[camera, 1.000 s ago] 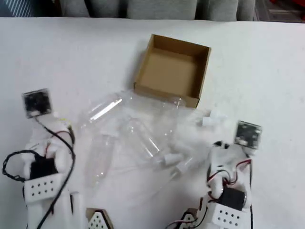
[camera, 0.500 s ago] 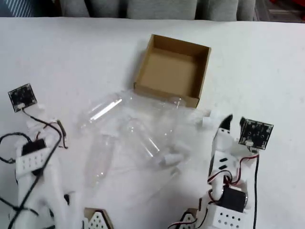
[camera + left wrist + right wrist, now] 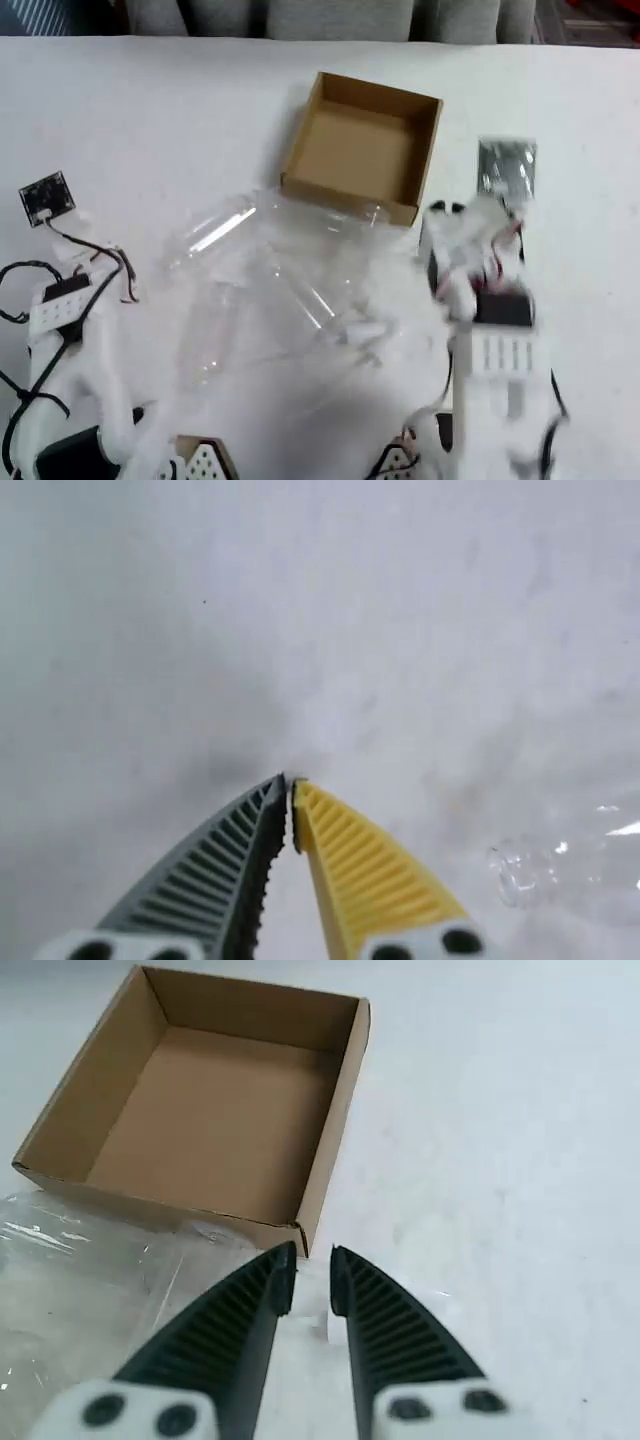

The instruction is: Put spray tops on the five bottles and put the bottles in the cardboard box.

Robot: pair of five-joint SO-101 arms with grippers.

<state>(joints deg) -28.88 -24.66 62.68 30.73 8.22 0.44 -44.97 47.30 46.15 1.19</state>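
A: On the left of the table, how is the left gripper?
B: Closed: grey and yellow fingers meet tip to tip with nothing between them, above bare tabletop. A clear bottle lies near it, on the yellow finger's side.
A: And the other bottles?
B: Heaped on their sides between the two arms, a white spray top among them.
A: The cardboard box?
B: Beyond the heap, open side up, just ahead of the right gripper and toward its inner side.
A: Is that gripper holding anything?
B: No. Its black fingers stand a narrow slit apart, gripping nothing, tips near the box's closest corner.
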